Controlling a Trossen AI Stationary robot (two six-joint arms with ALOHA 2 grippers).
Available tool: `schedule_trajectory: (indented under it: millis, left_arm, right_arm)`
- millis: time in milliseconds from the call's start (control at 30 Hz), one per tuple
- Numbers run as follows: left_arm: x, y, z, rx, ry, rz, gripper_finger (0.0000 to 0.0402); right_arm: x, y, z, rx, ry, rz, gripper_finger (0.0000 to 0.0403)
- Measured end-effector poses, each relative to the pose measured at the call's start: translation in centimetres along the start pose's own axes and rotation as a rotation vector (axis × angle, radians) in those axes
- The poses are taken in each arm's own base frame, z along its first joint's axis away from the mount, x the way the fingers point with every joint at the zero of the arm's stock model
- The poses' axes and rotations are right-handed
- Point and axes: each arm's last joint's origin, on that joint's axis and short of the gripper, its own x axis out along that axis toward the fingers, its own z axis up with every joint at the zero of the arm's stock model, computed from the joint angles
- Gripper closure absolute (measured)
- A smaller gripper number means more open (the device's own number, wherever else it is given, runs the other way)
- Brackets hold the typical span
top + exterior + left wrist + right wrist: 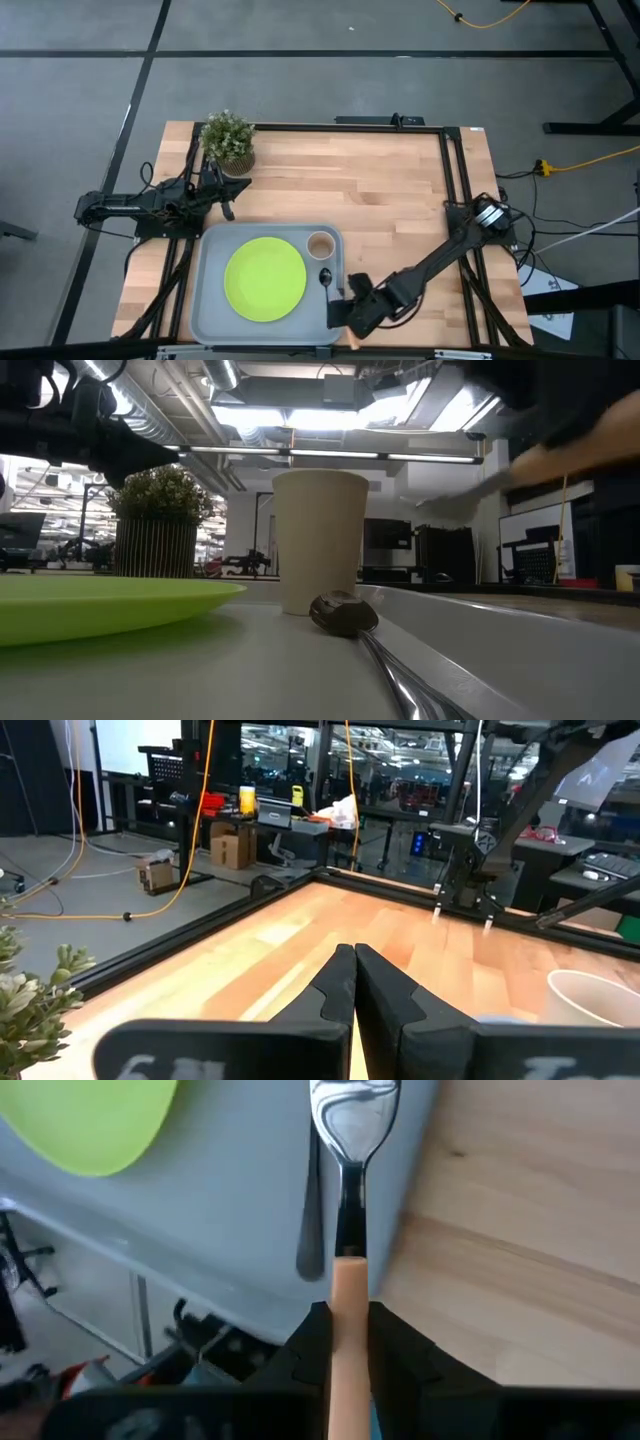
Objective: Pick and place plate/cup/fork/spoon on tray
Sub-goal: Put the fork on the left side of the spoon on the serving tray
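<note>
Between the right gripper (348,1330) jaws, fork (349,1230) clamped by its orange handle, over tray (230,1230) edge

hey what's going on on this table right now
The right gripper is shut on the fork by its orange handle, holding it over the right edge of the tray, beside the spoon. The plate, cup and spoon are already on the tray, so the fork looks like the last piece to set down. The left gripper is shut and empty, waiting near the potted plant at the table's back left.
</note>
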Motion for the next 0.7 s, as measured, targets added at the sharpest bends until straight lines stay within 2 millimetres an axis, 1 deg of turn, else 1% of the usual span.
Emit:
schedule_trajectory:
  millis: [200, 433, 567, 700]
  left_arm:
    - [0.0, 0.0, -0.2, 0.006, 0.016, 0.002, 0.0401]
    - [0.0, 0.0, -0.2, 0.002, 0.016, 0.001, 0.0401]
    - [0.0, 0.0, -0.2, 0.002, 0.017, 0.001, 0.0401]
    - [0.0, 0.0, -0.2, 0.001, 0.017, 0.001, 0.0401]
  right_arm:
    - [1.9, 3.1, 0.6, 0.033, -0.002, 0.039, 0.0358]
    - [4.2, 5.8, 2.6, 0.031, 0.014, 0.042, 0.0358]
    - [6.1, 6.1, 3.5, 0.061, 0.007, 0.013, 0.0358]
    - [7.3, 6.2, 3.9, 0.112, -0.015, 0.010, 0.0358]
